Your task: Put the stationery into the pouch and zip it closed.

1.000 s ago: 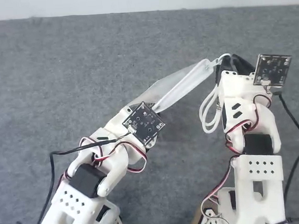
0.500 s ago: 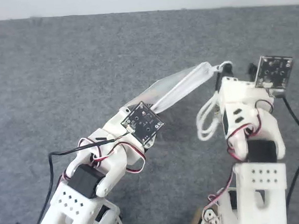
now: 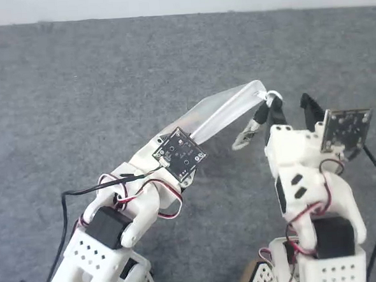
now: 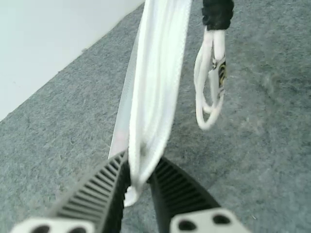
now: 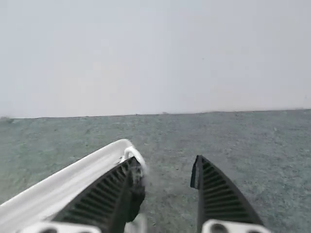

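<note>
- High view: the translucent white plastic pouch [image 3: 227, 110] is held above the grey felt table [image 3: 76, 90]. Its long axis runs diagonally from the left arm [image 3: 140, 188] up to the right gripper [image 3: 290, 109]. That gripper sits at the pouch's far end with its jaws spread and nothing clamped between them. One black finger is hooked through the small white zip ring [image 3: 273, 98], and a white cord loop [image 3: 245, 136] dangles below that end.
- Left wrist view: the left gripper [image 4: 138, 182] is clamped on the pouch's near end. The pouch stretches straight away from it, with the cord loop [image 4: 209, 92] hanging at the far end.
- Right wrist view: the right gripper [image 5: 165, 167] is partly open and the zip ring [image 5: 133, 154] is looped over one fingertip. The ring is much nearer the right gripper, so the right gripper would likely have to pull along the pouch.
</note>
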Available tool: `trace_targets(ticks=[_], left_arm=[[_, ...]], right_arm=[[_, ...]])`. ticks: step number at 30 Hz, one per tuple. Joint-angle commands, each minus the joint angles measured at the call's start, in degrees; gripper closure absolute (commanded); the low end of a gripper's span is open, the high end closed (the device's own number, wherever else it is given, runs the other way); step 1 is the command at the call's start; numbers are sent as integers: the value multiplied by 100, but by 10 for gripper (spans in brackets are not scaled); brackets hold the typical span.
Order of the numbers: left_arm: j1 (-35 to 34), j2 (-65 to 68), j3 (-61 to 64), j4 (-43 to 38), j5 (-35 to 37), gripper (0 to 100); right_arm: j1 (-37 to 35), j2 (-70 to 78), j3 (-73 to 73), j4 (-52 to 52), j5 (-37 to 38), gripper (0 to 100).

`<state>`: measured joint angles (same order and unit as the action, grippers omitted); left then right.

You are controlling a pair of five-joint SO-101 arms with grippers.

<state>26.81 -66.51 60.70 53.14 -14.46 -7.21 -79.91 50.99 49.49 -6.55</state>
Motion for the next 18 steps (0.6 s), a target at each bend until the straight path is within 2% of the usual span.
trace_targets(ticks=[1, 8, 14, 18], left_arm=[[-53, -114, -57, 9, 132, 991], [-53, -114, -57, 9, 132, 991], [-79, -114, -84, 9, 132, 991], [-554, -114, -242, 9, 132, 991]], right_arm=[[-365, -479, -360, 163, -44, 839], [-1086, -716, -352, 418, -44, 839], [-804, -716, -273, 295, -62, 842], [-330, -716, 299, -523, -88, 843]])
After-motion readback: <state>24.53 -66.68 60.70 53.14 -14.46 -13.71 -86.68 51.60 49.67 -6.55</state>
